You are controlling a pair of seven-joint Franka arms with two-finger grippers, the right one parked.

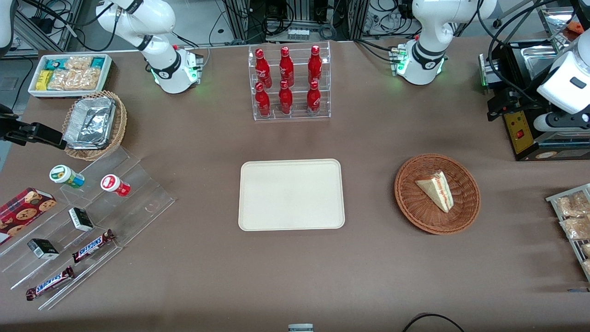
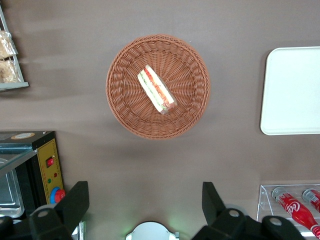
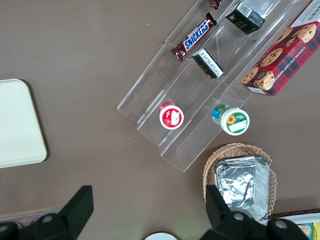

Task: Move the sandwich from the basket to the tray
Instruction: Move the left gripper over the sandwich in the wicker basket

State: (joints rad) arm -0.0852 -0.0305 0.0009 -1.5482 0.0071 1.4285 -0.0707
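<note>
Basically nothing was done yet: the sandwich (image 1: 435, 190) lay in the basket (image 1: 410, 203), the tray (image 1: 291, 194) was bare, and the gripper (image 2: 145, 210) hung open, high above the basket, holding nothing.

White arm, black joint bands; hand (image 2: 145, 210) has 2 black fingers (image 2: 75, 202).

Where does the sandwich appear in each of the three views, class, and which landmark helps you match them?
Front view: the sandwich lies in the basket, beside the tray, toward the working arm's end.
Left wrist view: the sandwich lies in the middle of the basket; the open gripper hangs high above the table, clear of it.
Right wrist view: not in it.
Shared landmark: the tray shows in all three.
</note>
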